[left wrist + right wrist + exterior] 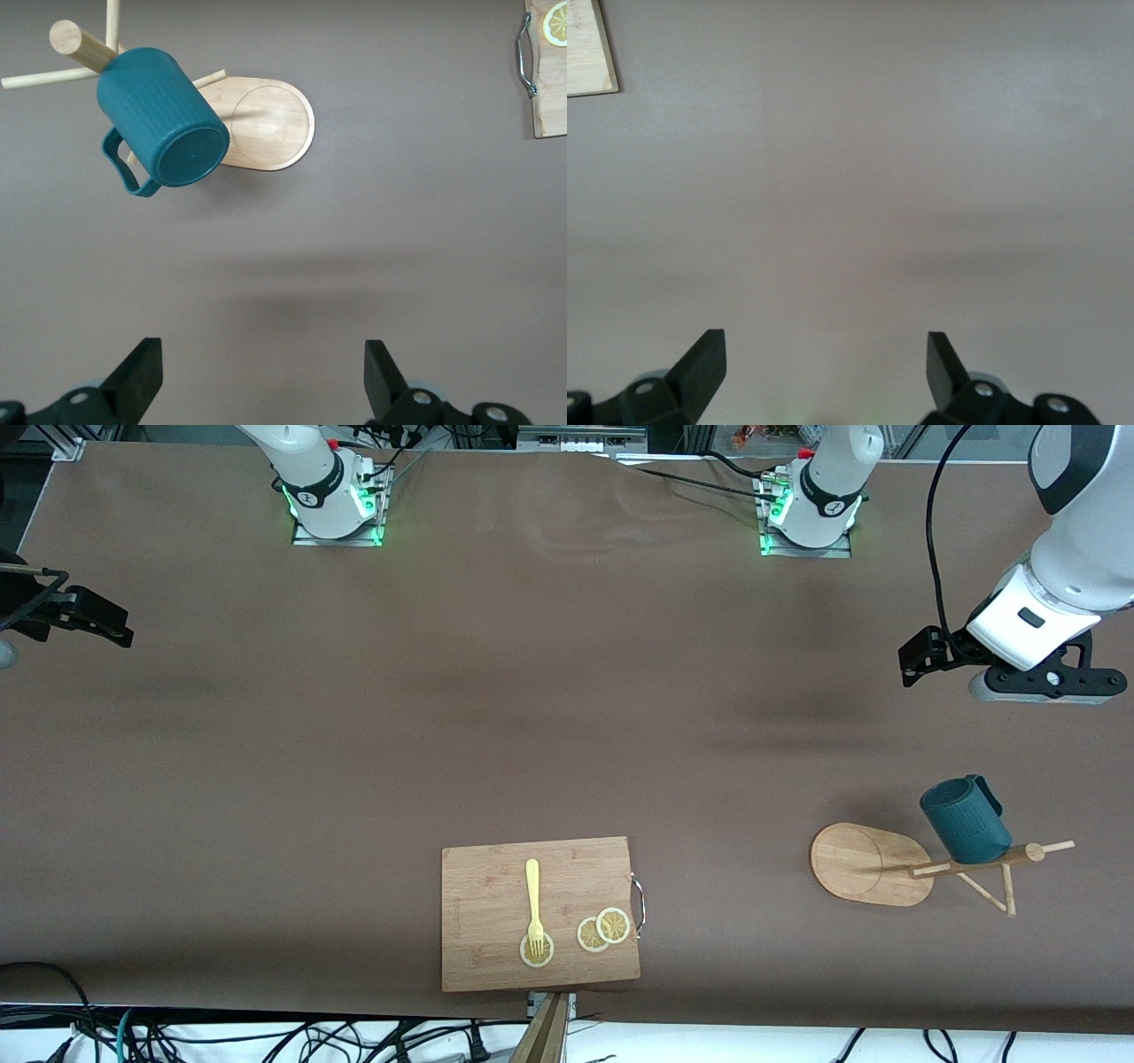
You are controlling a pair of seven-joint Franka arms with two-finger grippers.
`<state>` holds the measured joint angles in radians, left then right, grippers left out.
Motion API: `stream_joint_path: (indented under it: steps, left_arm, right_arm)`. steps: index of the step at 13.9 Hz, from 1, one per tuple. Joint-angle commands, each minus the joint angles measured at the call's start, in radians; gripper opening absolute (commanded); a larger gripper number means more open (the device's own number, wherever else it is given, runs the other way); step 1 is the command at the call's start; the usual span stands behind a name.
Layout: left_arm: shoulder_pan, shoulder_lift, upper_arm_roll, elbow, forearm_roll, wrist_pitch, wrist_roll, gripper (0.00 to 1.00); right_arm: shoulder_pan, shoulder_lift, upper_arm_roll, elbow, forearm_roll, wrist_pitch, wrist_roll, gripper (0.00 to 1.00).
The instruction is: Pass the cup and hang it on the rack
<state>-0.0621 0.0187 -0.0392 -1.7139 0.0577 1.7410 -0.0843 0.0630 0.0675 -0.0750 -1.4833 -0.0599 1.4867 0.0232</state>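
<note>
1. A brown table holds the rack [873, 864] near the front edge at the left arm's end. Its oval base lies flat on the table.
2. The cup [966, 821] hangs on one of the rack's pegs, tilted, bottom outward, handle at the side — nothing grips it.
3. The left gripper [263, 376] hovers over bare table at the left arm's end, well apart from the cup; its fingers are spread wide and hold nothing.
4. The right gripper [826, 370] hovers over bare table at the right arm's end edge, fingers also spread wide and holding nothing.
5. A board [496, 886] lies at the middle of the front edge — on it a yellow fork [533, 899] and three lemon slices [604, 930], the fork's tines resting on one slice.
</note>
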Motion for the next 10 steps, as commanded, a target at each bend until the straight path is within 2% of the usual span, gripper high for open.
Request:
stream_joint_path:
  steps: [1,2,10]
  left_arm:
    - [0.068,-0.005,-0.057,-0.006,0.007,0.009,0.011,1.0]
    - [0.083,-0.006,-0.086,-0.006,0.01,0.011,0.008,1.0]
    - [0.058,-0.008,-0.068,-0.007,0.014,0.011,0.011,1.0]
  right_arm:
    - [-0.017,-0.003,0.014,0.003,-0.006,0.003,-0.016,1.0]
    - [-0.017,-0.003,0.014,0.003,-0.006,0.003,-0.016,1.0]
    - [-0.017,0.002,0.012,0.003,-0.005,0.004,-0.017,1.0]
